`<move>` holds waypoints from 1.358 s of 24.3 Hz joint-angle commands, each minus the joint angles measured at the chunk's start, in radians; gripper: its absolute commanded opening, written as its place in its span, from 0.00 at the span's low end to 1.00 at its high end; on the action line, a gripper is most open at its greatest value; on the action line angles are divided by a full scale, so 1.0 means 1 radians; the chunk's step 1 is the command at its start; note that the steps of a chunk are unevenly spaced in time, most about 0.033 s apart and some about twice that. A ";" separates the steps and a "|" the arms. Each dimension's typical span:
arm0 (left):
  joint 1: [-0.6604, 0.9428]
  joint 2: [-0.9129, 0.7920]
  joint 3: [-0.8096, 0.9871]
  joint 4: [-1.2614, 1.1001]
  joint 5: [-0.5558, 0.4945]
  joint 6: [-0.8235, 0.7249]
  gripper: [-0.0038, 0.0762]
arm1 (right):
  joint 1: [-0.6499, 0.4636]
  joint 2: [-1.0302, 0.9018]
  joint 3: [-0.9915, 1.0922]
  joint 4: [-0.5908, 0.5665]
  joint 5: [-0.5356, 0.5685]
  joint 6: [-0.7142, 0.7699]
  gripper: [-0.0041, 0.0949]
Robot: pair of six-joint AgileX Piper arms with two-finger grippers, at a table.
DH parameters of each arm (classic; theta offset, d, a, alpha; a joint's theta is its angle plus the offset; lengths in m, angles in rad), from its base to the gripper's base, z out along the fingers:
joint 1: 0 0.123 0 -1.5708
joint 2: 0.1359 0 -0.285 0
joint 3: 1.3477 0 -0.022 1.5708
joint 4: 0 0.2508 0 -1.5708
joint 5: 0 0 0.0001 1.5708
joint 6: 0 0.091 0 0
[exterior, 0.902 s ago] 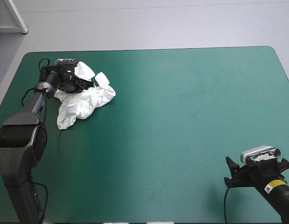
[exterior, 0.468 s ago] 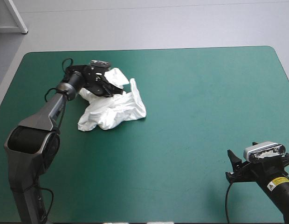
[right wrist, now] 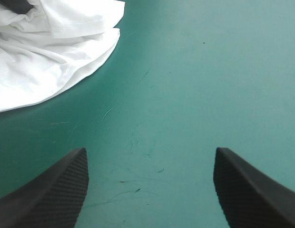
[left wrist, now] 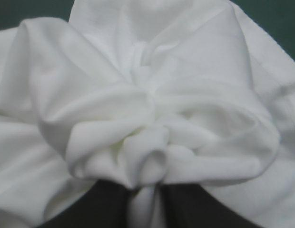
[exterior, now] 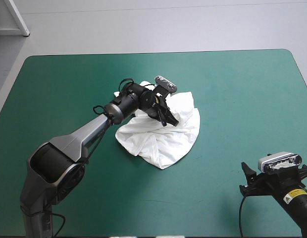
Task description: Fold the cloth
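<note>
L gripper (exterior: 169,119) clamps bunched T-shirt (exterior: 163,141) betw its fingers (left wrist: 97,209). R gripper (right wrist: 151,156) wide apart, T-shirt ahead. R arm's yellow label (exterior: 292,195) unreadable.

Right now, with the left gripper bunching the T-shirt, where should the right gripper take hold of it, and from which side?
Probably the loose edge nearest the right gripper: it lies thin and flat on the teal-green cover, clear of the left gripper pinching the middle of the T-shirt. Come in low from the table's near right corner.

Teal-green table cover (exterior: 242,89) (faintly scratched)
</note>
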 commanded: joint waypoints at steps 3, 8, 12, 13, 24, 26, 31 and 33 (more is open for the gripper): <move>-0.021 -0.070 -0.026 0.018 -0.063 -0.011 0.11 | 0.002 0.009 -0.037 -0.003 -0.045 -0.002 0.74; -0.019 -0.070 -0.027 0.043 -0.077 -0.011 0.55 | 0.002 0.009 -0.037 -0.001 -0.024 -0.002 0.74; -0.019 -0.074 -0.029 0.043 -0.077 -0.025 0.92 | 0.002 0.009 -0.037 -0.001 -0.006 -0.002 0.74; -0.019 -0.079 -0.034 0.048 -0.077 -0.043 0.93 | 0.002 0.009 -0.037 -0.001 -0.004 -0.002 0.74; 0.055 -0.276 -0.177 0.273 0.022 -0.084 0.88 | 0.002 0.126 -0.153 0.096 0.133 -0.022 0.74; 0.146 -0.276 -0.176 0.253 0.098 -0.094 0.88 | 0.002 0.154 -0.180 0.115 0.137 -0.022 0.74; 0.455 -0.258 -0.139 -0.045 0.088 -0.069 0.88 | 0.002 0.178 -0.209 0.150 0.185 -0.041 0.74; 0.509 -0.225 -0.122 -0.135 0.082 -0.026 0.88 | 0.002 0.191 -0.215 0.222 0.201 -0.099 0.74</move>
